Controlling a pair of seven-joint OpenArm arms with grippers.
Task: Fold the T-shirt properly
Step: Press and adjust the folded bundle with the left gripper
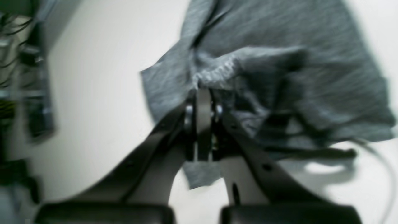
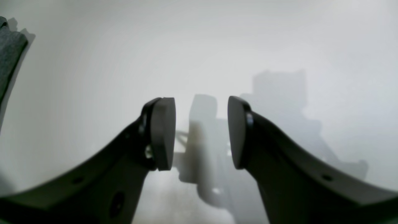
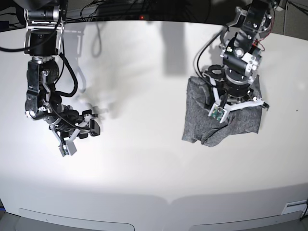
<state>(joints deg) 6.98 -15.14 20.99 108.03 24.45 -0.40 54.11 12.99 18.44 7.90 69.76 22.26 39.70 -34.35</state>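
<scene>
Left gripper (image 1: pixel 203 93) is pinching the shirt (image 1: pixel 279 62): jaws are closed tight on a raised ridge of grey fabric, with a small flap hanging below the fingers. Left wrist view is blurring, so I can't tell how many layers I'm holding. From the base view the left gripper (image 3: pixel 230 102) is sitting over the shirt (image 3: pixel 197 125), which is lying bunched in a rough square on the table (image 3: pixel 144 168), on that view's right side. Cloth is wrinkling up around my fingers; the lower edge is looking lumpy and uneven. A cable's shadow is running across the table just beside the shirt's near edge in the left wrist view.

Right gripper (image 2: pixel 201 133) is hanging over bare table, jaws apart by a moderate gap, nothing between the pads (image 2: pixel 163 133). Only its shadow is showing on the table (image 2: pixel 248 46) below. A sliver of shirt (image 2: pixel 9 53) is peeking in at the left edge of the right wrist view. In the base view the right gripper (image 3: pixel 72 137) is sitting on the left side, well apart from the shirt.
</scene>
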